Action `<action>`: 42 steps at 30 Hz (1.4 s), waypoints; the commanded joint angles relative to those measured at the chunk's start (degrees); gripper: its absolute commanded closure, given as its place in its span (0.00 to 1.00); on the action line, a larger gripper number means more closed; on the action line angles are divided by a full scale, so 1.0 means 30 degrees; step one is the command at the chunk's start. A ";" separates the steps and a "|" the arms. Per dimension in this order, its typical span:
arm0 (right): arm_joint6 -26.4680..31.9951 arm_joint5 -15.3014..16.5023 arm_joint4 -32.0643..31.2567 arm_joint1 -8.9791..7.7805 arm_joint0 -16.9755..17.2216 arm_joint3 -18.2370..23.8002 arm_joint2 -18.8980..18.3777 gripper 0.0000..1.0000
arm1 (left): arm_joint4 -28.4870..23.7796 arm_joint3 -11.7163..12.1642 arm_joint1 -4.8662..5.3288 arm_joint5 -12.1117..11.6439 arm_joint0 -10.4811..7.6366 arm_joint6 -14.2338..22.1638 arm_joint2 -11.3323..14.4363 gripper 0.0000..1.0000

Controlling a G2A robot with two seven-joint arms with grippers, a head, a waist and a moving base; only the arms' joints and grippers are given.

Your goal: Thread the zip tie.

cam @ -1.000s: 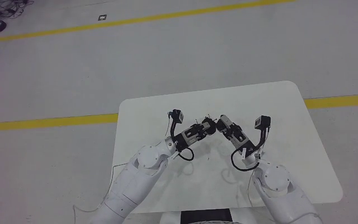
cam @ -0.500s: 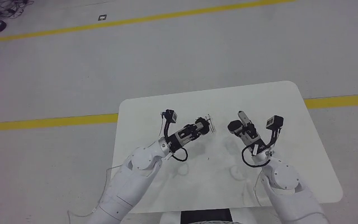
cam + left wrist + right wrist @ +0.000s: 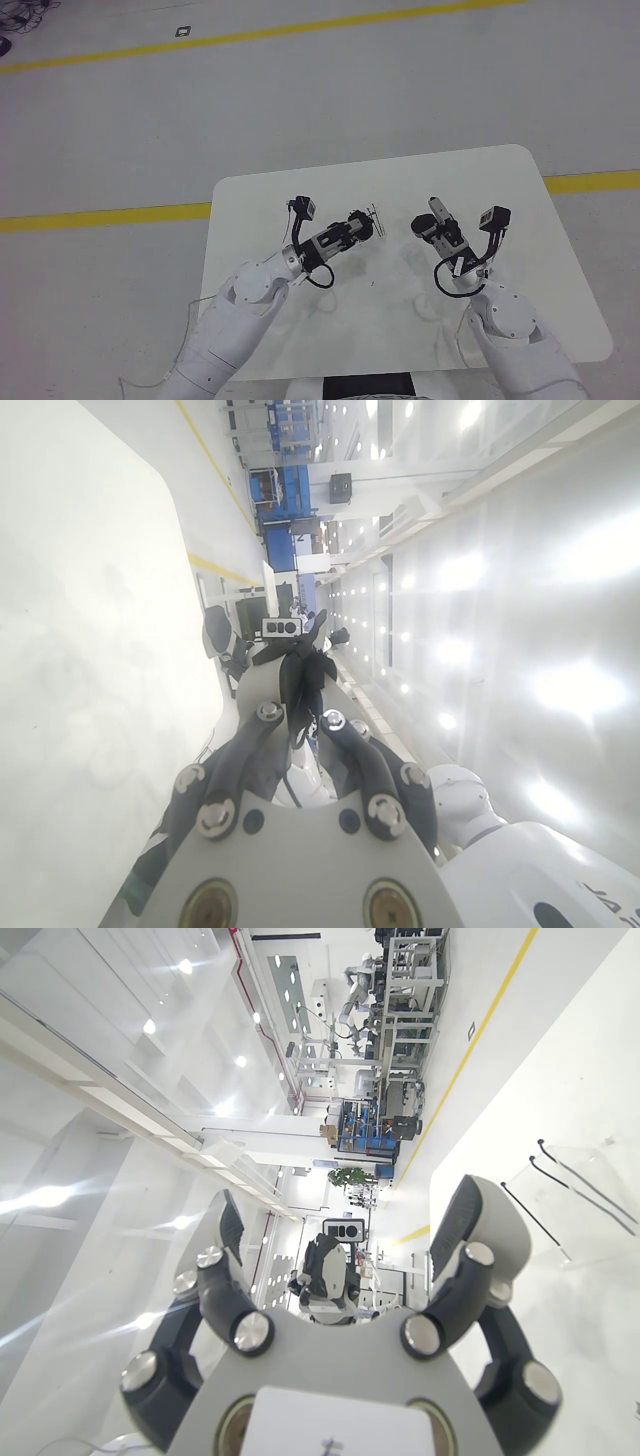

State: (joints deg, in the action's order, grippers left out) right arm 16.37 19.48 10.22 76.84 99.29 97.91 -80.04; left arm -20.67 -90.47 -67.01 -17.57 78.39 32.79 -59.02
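Three thin black plastic zip ties point(image 3: 570, 1185) lie side by side on a small clear plastic stand point(image 3: 590, 1155), heads toward the stand's far edge. Stand sits near the middle of the white rounded-corner table point(image 3: 520, 200). In the top view it is just past the left gripper's tip, with the right gripper well apart on the other side.

Left gripper point(image 3: 300, 680): fingers drawn together, held well above the table and pointing at the stand. Nothing sits between the pads.

Right gripper point(image 3: 345, 1203): fingers spread wide, nothing between them, raised and facing the left gripper.

Handling, as judged:
- Ties look very light, springy along their length and slick-surfaced, so they are apt to flick or slide if nipped at the tip
- Best hold is probably just behind the square head with one gripper
- The other gripper takes the tail a little back from its end, leaving enough free to steer into the slot
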 commanded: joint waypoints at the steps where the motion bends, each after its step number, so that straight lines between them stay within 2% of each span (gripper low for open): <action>1: 0.0000 0.0000 0.0000 0.0000 0.0000 0.0000 0.0000 0.00 | 0.1262 0.0217 0.0128 -0.0581 0.0213 -0.0420 -0.0394 1.00; 6: 0.0000 0.0000 0.0000 0.0000 0.0000 0.0000 0.0000 0.00 | 0.2794 0.0048 0.0506 -0.0637 0.1288 -0.0881 -0.2065 1.00; 9: 0.0000 0.0000 0.0000 0.0000 0.0000 0.0000 0.0000 0.00 | 0.3386 -0.0269 0.0673 -0.0637 0.1886 -0.0712 -0.2974 1.00; 13: 0.0000 0.0000 0.0000 0.0000 0.0000 0.0000 0.0000 0.00 | 0.3670 -0.0570 0.0763 -0.0637 0.2347 -0.0504 -0.3750 1.00; 21: 0.0000 0.0000 0.0000 0.0000 0.0000 0.0000 0.0000 0.00 | 0.2709 -0.1452 0.0663 -0.0637 0.2732 0.0203 -0.4998 1.00; 25: 0.0061 -0.0132 -0.0159 -0.0011 -0.0069 0.0016 0.0015 0.00 | 0.2818 -0.1365 0.0613 -0.0637 0.2808 0.0098 -0.5266 1.00; 29: 0.1366 -0.2184 -0.2266 -0.0187 -0.1259 0.0196 0.0043 0.00 | 0.2818 -0.1365 0.0613 -0.0637 0.2808 0.0098 -0.5266 1.00; 34: 0.3940 -0.4718 -0.5511 -0.0483 -0.2902 -0.0090 0.0279 0.00 | 0.2818 -0.1365 0.0613 -0.0637 0.2808 0.0098 -0.5266 1.00; 40: 0.7134 -0.6438 -0.9283 -0.0802 -0.4548 -0.0028 0.1131 0.00 | 0.2818 -0.1365 0.0613 -0.0637 0.2808 0.0098 -0.5266 1.00; 42: 0.7251 -0.6451 -1.0027 -0.0849 -0.4711 0.0072 0.1234 0.00 | 0.2818 -0.1365 0.0613 -0.0637 0.2808 0.0098 -0.5266 1.00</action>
State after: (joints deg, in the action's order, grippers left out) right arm 38.12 0.08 -18.90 74.34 85.33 98.00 -76.46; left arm -12.21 -94.56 -65.17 -19.48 86.82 33.08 -74.82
